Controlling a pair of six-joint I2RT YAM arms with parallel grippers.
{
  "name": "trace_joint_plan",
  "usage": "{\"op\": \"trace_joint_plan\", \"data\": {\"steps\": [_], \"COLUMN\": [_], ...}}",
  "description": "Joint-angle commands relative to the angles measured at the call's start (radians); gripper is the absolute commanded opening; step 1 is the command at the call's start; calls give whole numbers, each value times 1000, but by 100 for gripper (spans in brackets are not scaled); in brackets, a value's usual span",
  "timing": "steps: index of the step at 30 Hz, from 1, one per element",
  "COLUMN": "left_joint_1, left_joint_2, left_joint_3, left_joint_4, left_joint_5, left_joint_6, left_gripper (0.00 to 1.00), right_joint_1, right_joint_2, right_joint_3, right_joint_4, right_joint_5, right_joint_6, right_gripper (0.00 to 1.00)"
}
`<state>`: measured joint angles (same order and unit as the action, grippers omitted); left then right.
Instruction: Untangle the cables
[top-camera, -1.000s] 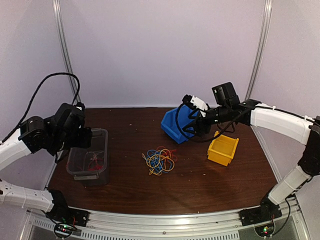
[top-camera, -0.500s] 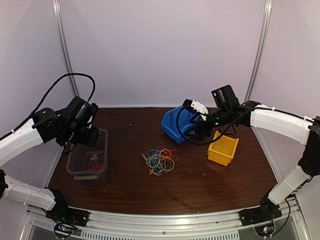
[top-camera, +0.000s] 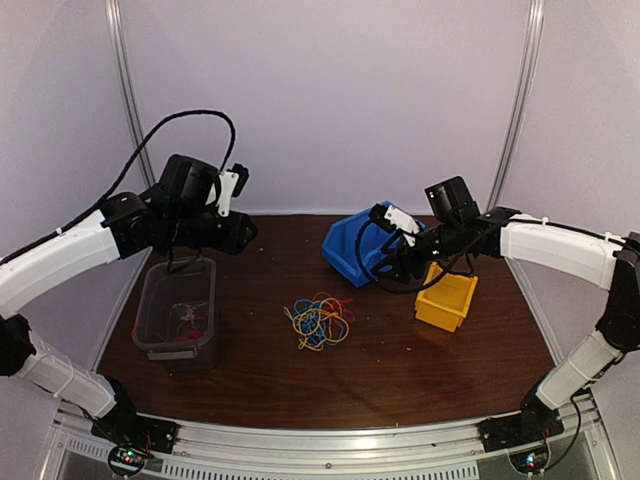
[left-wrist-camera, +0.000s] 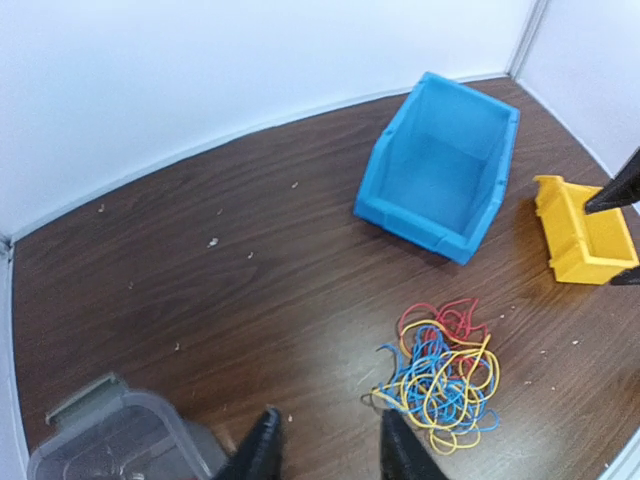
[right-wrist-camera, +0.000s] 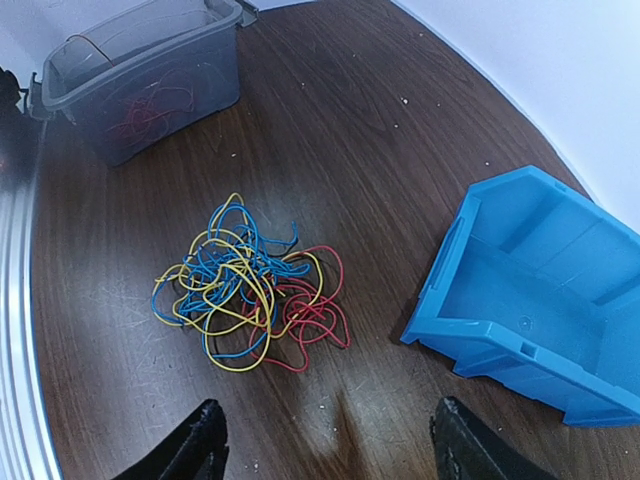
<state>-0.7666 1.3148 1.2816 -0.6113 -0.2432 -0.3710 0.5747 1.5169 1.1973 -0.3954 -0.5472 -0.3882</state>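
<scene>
The cables (top-camera: 320, 322) lie in one loose knot of red, blue and yellow loops on the bare bench (top-camera: 400, 370), roughly midway between the grey tub (top-camera: 150, 330) on the left and the blue bin (top-camera: 345, 245) and yellow bin (top-camera: 445, 300) on the right. Nothing touches the knot. The containers ring the pile, probably so that each freed strand can be dropped to one side; a few thin reddish strands seem to lie in the tub. Both arms hang high, which looks deliberate, since from there each wrist camera takes in the whole knot. The left pincer (left-wrist-camera: 325, 450) is open with nothing between its fingers, above the tub's far end, and the knot is well apart, lower and to its right. The right pincer (right-wrist-camera: 330, 445) is spread wide and empty, up by the blue bin, with the knot below and ahead of it, well apart. Neither has hold of a cable, so by my judgement the untangling is all to do.
</scene>
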Motion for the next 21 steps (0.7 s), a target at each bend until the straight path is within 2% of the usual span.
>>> {"op": "trace_joint_plan", "data": {"steps": [1,4,11,15,21], "left_joint_1": [6,5,-43,-60,-95], "left_joint_2": [77,146,298,338,413], "left_joint_3": [24,3,13,4,31], "left_joint_4": [260,330,341,349,348], "left_joint_5": [191,276,327,391,403], "left_joint_6": [29,26,44,45,41], "left_gripper": [43,48,48,47,47], "right_joint_1": [-37,-52,-65,-68,-72], "right_joint_2": [2,28,32,62,85], "right_joint_3": [-16,9,-59,-87,-113], "right_joint_4": [75,53,114,132,158], "right_joint_5": [-57,-96,-162,-182,-197], "right_joint_6": [40,30,9,-4,-5], "right_gripper": [68,61,49,46,44]}}
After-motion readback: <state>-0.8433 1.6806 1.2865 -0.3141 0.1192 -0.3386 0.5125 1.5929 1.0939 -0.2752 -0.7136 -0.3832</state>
